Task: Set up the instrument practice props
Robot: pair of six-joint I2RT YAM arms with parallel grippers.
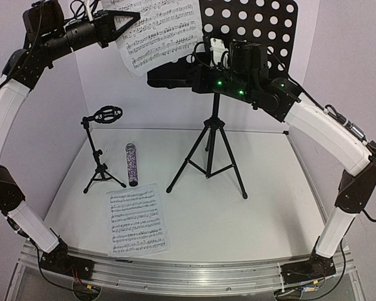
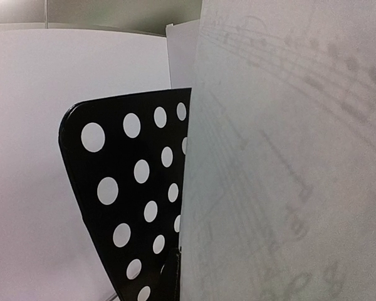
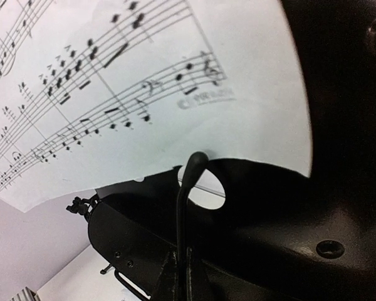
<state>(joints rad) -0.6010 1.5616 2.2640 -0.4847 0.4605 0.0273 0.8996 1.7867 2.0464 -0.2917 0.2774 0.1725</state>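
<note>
Nearest the arm bases, one sheet is laid flat on the table, print up, a bit left of centre. Just past its top edge the mic is lying on its side. The mic stand is stood upright just to the left of it, close by but not touching.

Right of the mic, the music stand is planted mid-table on spread tripod legs. Its perforated desk is carried up high at the back.

Up at that height the left claw is pressed together on the left edge of the held sheet, so that page is pinched and hung in the air at a tilt. It is held across the desk's left part, and its right edge is well in past the desk's left side. From the left wrist the page is seen very close, covering part of the desk.

The right claw is parked at the desk's lower left corner, by the ledge. Its jaws are squeezed together, but whether anything is caught between them can't be told. From the right wrist, the bottom edge of the held sheet is seen just behind the tip of a thin wire arm on the stand.
</note>
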